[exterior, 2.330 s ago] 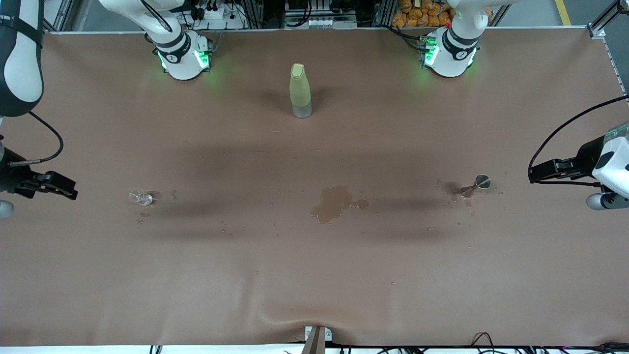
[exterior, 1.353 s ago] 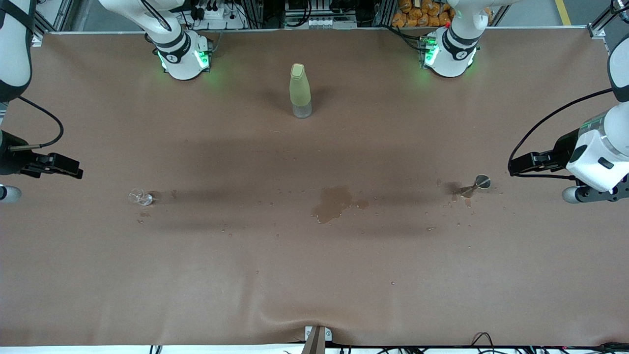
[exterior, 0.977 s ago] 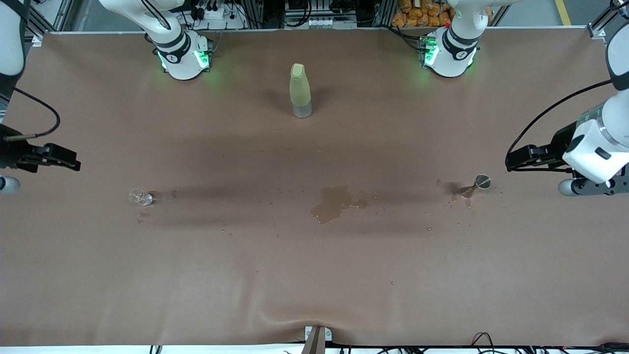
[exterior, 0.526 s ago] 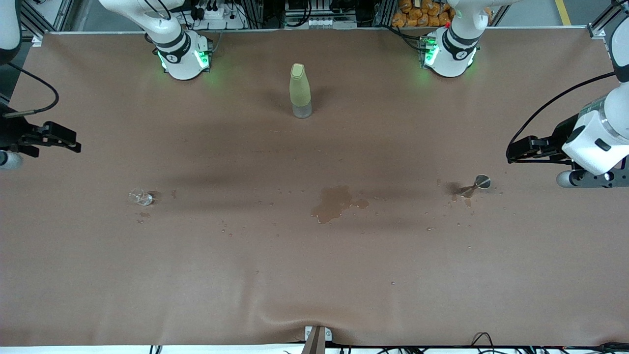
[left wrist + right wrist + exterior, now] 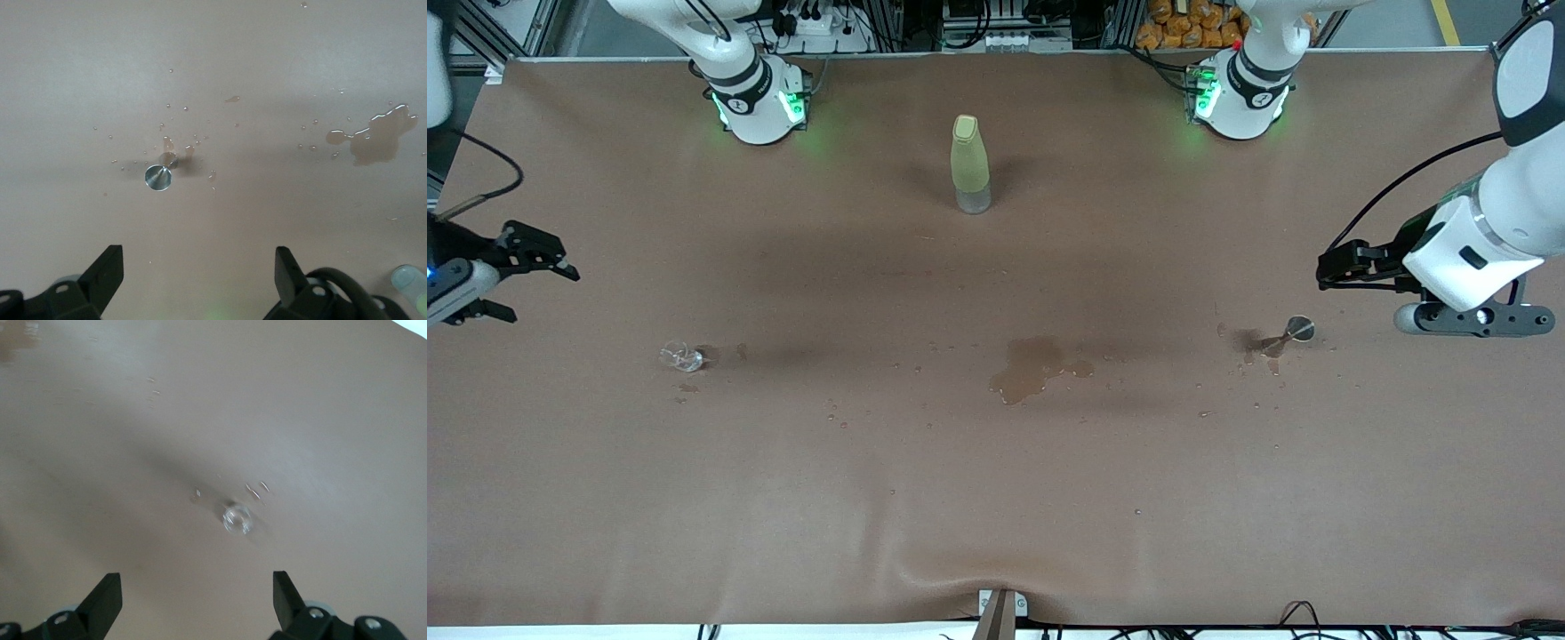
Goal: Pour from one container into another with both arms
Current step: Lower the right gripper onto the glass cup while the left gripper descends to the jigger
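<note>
A small clear glass (image 5: 682, 357) (image 5: 237, 519) sits toward the right arm's end of the table. A small silver metal cup (image 5: 1299, 329) (image 5: 159, 177) sits toward the left arm's end, with wet spots around it. My right gripper (image 5: 565, 260) (image 5: 197, 593) hangs open and empty over the table's edge near the glass. My left gripper (image 5: 1323, 269) (image 5: 198, 277) hangs open and empty beside and above the metal cup. Neither gripper touches anything.
A pale yellow-green bottle (image 5: 970, 164) stands upright between the two arm bases. A brown puddle (image 5: 1032, 366) (image 5: 380, 137) lies mid-table between the glass and the metal cup, with droplets scattered around. The brown cloth is rumpled at its front edge (image 5: 960, 569).
Both grippers have shifted toward the bases' side of the table, still open. The left one has also come in closer to the metal cup. Nothing on the table has moved.
</note>
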